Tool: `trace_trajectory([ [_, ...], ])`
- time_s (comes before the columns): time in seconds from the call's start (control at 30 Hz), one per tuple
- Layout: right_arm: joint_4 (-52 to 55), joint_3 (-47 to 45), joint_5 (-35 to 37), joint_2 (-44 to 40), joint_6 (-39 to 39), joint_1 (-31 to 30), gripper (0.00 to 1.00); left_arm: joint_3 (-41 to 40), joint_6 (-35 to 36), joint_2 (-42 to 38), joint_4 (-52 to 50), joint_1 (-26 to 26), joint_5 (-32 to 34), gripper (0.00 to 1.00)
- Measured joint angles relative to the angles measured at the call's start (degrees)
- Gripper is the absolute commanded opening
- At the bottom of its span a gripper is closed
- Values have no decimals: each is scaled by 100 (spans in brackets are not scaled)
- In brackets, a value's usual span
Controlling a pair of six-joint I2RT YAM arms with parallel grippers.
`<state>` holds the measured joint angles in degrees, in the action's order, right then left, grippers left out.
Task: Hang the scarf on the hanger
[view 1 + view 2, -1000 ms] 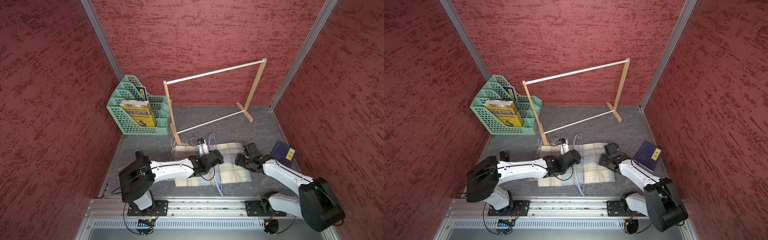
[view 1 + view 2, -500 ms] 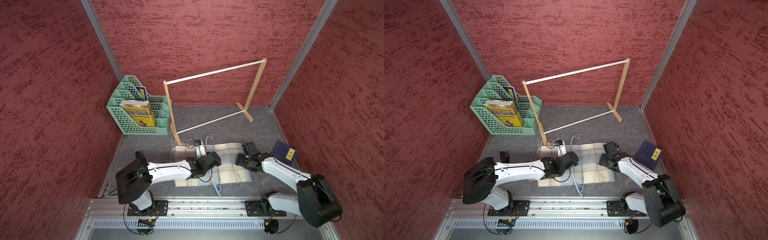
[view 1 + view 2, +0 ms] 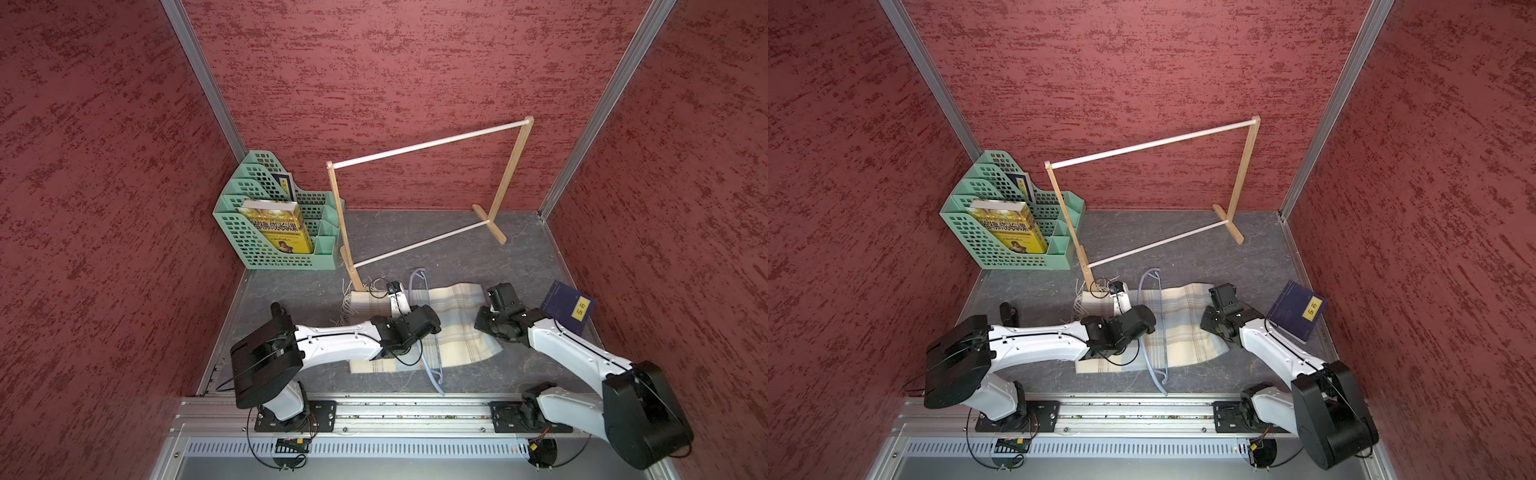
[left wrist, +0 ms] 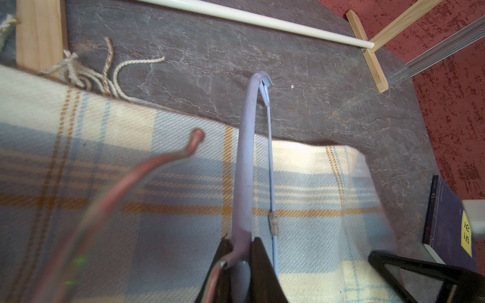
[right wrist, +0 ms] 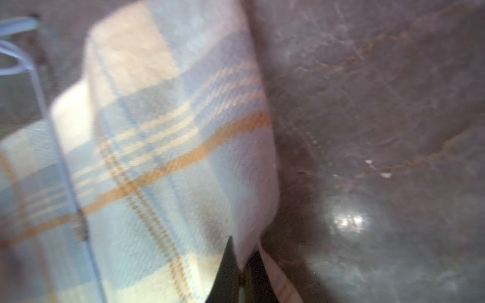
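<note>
The plaid scarf (image 3: 461,332) (image 3: 1187,332) lies flat on the grey table in both top views, its fringe against the rack's foot. The pale-blue hanger (image 3: 434,370) (image 3: 1154,370) lies across the scarf. My left gripper (image 3: 415,330) (image 4: 241,244) is shut on the hanger's curved arm (image 4: 245,157), and its thin lower bar runs beside the jaws. My right gripper (image 3: 484,328) (image 5: 242,251) is shut on the scarf's right edge (image 5: 252,210), with the cloth pinched between the dark fingers.
The wooden rack (image 3: 428,143) stands behind the scarf, one foot (image 4: 39,34) touching the fringe. A green file holder (image 3: 274,249) with a yellow book sits at the back left. A dark blue book (image 3: 567,307) lies right of my right arm.
My right gripper's jaws have shut on the scarf's right edge. The left arm has shifted the hanger slightly to the left over the scarf.
</note>
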<state>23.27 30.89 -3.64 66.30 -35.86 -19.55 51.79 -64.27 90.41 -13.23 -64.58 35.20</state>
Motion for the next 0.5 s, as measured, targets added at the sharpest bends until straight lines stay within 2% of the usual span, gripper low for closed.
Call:
trace_trajectory([
  [0.13,-466,22,-785,-409,144,-192,0,2,0,0,-20,-2,26,0],
  [0.27,-940,114,-1456,-442,201,-555,0,4,0,0,-31,-7,37,0],
  [0.5,-2079,175,-2144,299,175,-1480,0,153,33,46,-129,-9,42,0],
])
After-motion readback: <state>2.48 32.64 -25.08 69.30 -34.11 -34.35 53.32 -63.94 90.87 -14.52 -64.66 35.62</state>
